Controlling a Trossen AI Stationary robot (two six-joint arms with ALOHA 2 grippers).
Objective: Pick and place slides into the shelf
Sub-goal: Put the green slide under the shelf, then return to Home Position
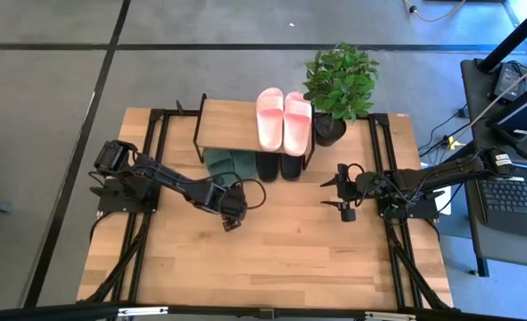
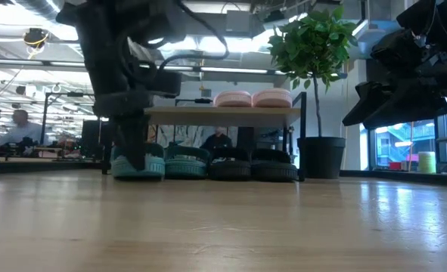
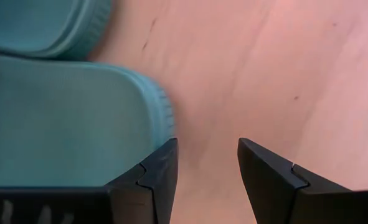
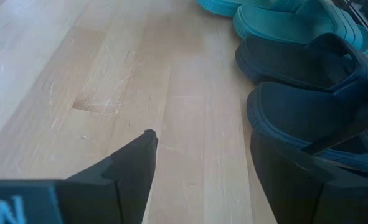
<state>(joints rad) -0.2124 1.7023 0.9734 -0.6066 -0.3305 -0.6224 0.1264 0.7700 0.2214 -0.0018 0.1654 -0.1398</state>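
**Mia:** Where are the slides sitting?

**Ben:** The light pink pair [image 1: 284, 119] is lying side by side on the top board of the shelf [image 1: 228, 124], at its right end. The dark green pair [image 1: 230, 162] and the black pair [image 1: 278, 165] are sitting under the board in one row on the wooden worktop [image 1: 272, 241], green on the left, black on the right, with their near ends sticking out from under the board.

**Mia:** What is the left gripper [image 1: 231, 215] doing?

**Ben:** It is hanging low over the worktop, just in front of the green slides. Its jaws are standing apart with nothing between them (in the left wrist view only bare wood is showing in the gap). One finger [image 3: 151, 180] is sitting right beside the edge of a green slide [image 3: 65, 118], but I cannot tell if it is touching.

**Mia:** And the right gripper [image 1: 337, 193]?

**Ben:** It is hanging over the worktop to the right of the black slides, near them but not touching. Its jaws are wide open and holding nothing. Its wrist view is showing the black slides [image 4: 308, 93] close by, with the green ones [image 4: 283, 18] farther along the row.

**Mia:** What else is there?

**Ben:** A potted plant [image 1: 339, 85] is standing just beside the right end of the shelf.
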